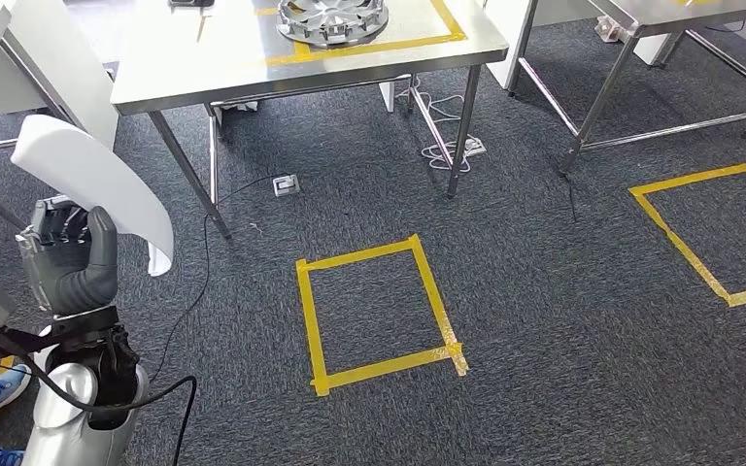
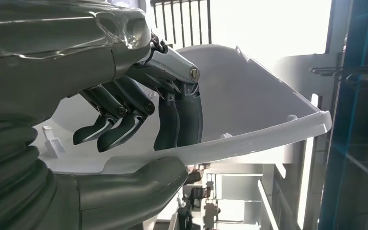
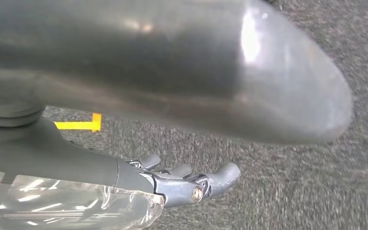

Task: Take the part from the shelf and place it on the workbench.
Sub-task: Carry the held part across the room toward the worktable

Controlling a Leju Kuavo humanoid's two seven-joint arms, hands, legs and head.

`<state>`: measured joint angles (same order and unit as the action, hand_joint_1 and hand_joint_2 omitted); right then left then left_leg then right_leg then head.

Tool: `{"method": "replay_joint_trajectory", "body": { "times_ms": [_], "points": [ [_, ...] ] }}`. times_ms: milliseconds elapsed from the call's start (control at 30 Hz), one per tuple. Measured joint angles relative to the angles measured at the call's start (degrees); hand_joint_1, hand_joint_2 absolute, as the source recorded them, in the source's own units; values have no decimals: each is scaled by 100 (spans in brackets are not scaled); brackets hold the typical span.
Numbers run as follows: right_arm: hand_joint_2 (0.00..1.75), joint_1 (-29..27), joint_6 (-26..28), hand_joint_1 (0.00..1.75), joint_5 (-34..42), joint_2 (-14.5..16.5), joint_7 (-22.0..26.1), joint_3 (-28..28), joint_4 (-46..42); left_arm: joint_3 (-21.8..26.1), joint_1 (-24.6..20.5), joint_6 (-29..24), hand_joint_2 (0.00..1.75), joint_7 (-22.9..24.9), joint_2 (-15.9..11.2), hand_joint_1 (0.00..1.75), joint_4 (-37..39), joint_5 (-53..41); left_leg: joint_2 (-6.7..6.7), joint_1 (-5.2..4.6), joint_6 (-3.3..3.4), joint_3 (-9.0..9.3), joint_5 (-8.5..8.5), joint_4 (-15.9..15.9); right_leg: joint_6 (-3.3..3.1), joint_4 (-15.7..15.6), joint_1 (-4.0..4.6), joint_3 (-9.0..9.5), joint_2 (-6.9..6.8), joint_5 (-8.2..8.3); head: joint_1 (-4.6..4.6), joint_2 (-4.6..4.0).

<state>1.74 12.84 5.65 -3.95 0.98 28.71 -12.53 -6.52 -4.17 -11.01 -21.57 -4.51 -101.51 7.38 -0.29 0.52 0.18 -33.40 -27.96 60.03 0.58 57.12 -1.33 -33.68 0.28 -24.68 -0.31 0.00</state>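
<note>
Dark grey carpet [image 1: 544, 291] covers the floor, marked with 2 yellow tape squares: 1 near the middle [image 1: 379, 316], 1 at the right [image 1: 714, 228]. At the far side stands a steel tabletop [image 1: 204, 58] with its own yellow tape outline, and a silver wheel cover [image 1: 333, 21] lies on it. A second steel table [image 1: 641, 15] stands far right, and white cables [image 1: 437, 146] trail beneath the first.

At the near left, the left hand [image 1: 68, 257] grips the white curved part [image 1: 97, 180], raised above the carpet, thumb under its rim and fingers [image 2: 172, 120] inside. The right hand [image 3: 182, 179] hangs over the carpet, holding nothing, fingers loosely extended.
</note>
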Motion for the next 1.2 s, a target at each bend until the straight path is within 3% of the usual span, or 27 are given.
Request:
{"method": "replay_joint_trajectory", "body": {
  "times_ms": [100,133,167,200,267,300,333,400,500,600,667,700,767,800,867,933,1000,1067,1133,1167,1200],
  "points": [
    [0,3,-13,0,2,8,0,1,6,175,-2,-42,175,-19,-15,175,-36,-33,5,21,-73,-550,-486,1097,-59,0,13,34,1,-33,-4,0],
    [0,2,-18,0,2,12,0,1,7,219,0,-45,175,-22,-17,175,-36,-44,5,21,-77,-708,-542,1363,-69,1,26,43,2,-41,-5,0],
    [0,1,-22,0,1,15,0,1,7,259,1,-48,175,-22,-19,175,-37,-53,5,19,-67,-768,-482,1421,-78,2,38,58,4,-50,-5,0],
    [0,3,-25,0,1,17,0,1,7,296,1,-49,175,-23,-20,175,-41,-60,5,14,-39,-705,-306,1231,-87,1,53,81,9,-60,-5,0],
    [0,8,-26,0,1,32,0,2,8,350,-9,-49,175,-25,-28,175,-63,-67,7,-13,70,-348,129,439,-96,-3,77,134,23,-83,-2,0],
    [0,13,-27,0,0,40,0,2,9,371,-19,-50,175,-27,-32,175,-77,-72,16,-32,130,-188,255,94,-91,-4,97,145,28,-94,2,0],
    [0,17,-30,0,-3,49,-1,2,10,387,-35,-53,175,-29,-38,175,-87,-81,23,-53,177,-93,303,-115,-78,-6,108,145,31,-102,4,0],
    [0,25,-38,0,-16,57,-4,6,11,411,-63,-72,175,-34,-45,175,-97,-108,32,-82,223,-57,283,-226,-33,-18,122,134,26,-110,7,0],
    [0,48,-72,0,-33,57,-9,18,11,465,-100,-104,175,-37,-48,175,-101,-145,40,-36,275,77,351,-392,12,172,126,40,9,-219,13,0],
    [0,65,-122,0,-48,34,-13,45,11,517,-145,-124,175,-25,-45,175,-93,-174,46,-26,302,131,373,-445,9,1198,80,-511,6,-584,20,0],
    [0,60,-139,0,-54,18,-21,67,13,547,-147,-133,175,-17,-43,175,-72,-181,33,-22,288,134,353,-437,90,1601,26,-792,4,-621,20,0],
    [0,61,-140,0,-55,10,-25,77,13,563,-150,-135,175,-14,-41,175,-57,-182,25,-14,270,138,337,-424,160,1482,-4,-774,1,-515,20,0],
    [0,76,-141,0,-56,-3,-30,90,13,589,-166,-137,175,-9,-38,175,-22,-187,17,6,201,141,273,-354,303,763,-68,-484,-24,-185,23,0],
    [0,84,-141,0,-54,-7,-34,93,12,604,-179,-136,175,-5,-39,175,-5,-191,15,0,154,128,224,-296,319,429,-82,-328,-28,-62,21,0],
    [0,94,-141,0,-44,-8,-52,96,13,631,-212,-134,175,4,-39,175,33,-200,14,-13,78,107,150,-218,241,139,-73,-180,-30,15,12,0],
    [0,100,-141,0,-30,-8,-72,97,14,645,-250,-129,175,10,-37,175,69,-212,17,3,36,109,119,-207,126,149,-53,-170,-15,8,1,0],
    [0,104,-141,0,-17,-12,-81,96,14,649,-286,-126,175,12,-37,175,98,-226,22,37,-8,53,6,-49,53,139,-66,-147,-1,2,-4,0],
    [0,103,-141,0,-3,-15,-78,95,14,651,-311,-125,175,13,-38,175,130,-237,24,54,-55,-224,-287,528,6,134,-65,-121,9,-17,-7,0],
    [0,97,-141,0,12,-14,-63,95,14,650,-320,-125,175,15,-39,175,172,-240,23,57,-76,-629,-541,1246,-25,135,-41,-104,11,-39,-7,0],
    [0,92,-141,0,18,-14,-50,95,14,650,-321,-126,175,16,-39,175,193,-240,23,58,-70,-754,-534,1413,-38,136,-27,-92,15,-49,-7,0],
    [0,86,-141,0,21,-14,-37,95,14,650,-321,-127,175,17,-40,175,210,-240,23,57,-51,-772,-414,1362,-50,136,-13,-72,21,-60,-7,0]
  ]
}}
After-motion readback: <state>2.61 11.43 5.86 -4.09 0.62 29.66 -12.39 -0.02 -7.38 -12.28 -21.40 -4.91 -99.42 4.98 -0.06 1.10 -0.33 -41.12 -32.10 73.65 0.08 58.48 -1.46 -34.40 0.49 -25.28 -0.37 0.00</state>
